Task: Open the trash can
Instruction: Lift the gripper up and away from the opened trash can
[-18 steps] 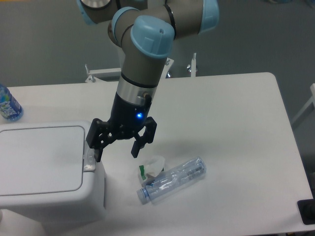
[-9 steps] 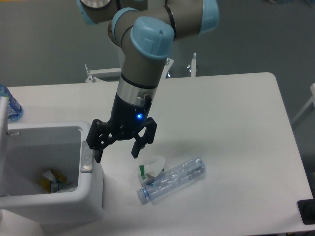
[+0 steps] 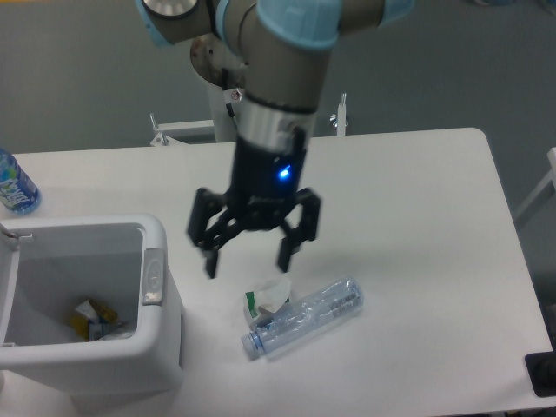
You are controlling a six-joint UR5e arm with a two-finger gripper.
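Note:
The white trash can (image 3: 165, 347) stands at the front left of the table with its lid swung open and back, only a thin edge showing at the far left. Its inside shows some scraps at the bottom. The small grey push-button (image 3: 152, 276) sits on its right rim. My gripper (image 3: 248, 254) hangs open and empty over the table to the right of the can, clear of the rim, well above a crumpled wrapper.
A clear plastic bottle (image 3: 304, 317) lies on its side right of the can, with a crumpled white and green wrapper (image 3: 265, 296) beside it. A blue-labelled bottle (image 3: 15, 186) stands at the far left edge. A white frame stands behind the table.
The lid went from shut to open. My gripper, which was at the button on the rim, has since lifted away and moved right over the table.

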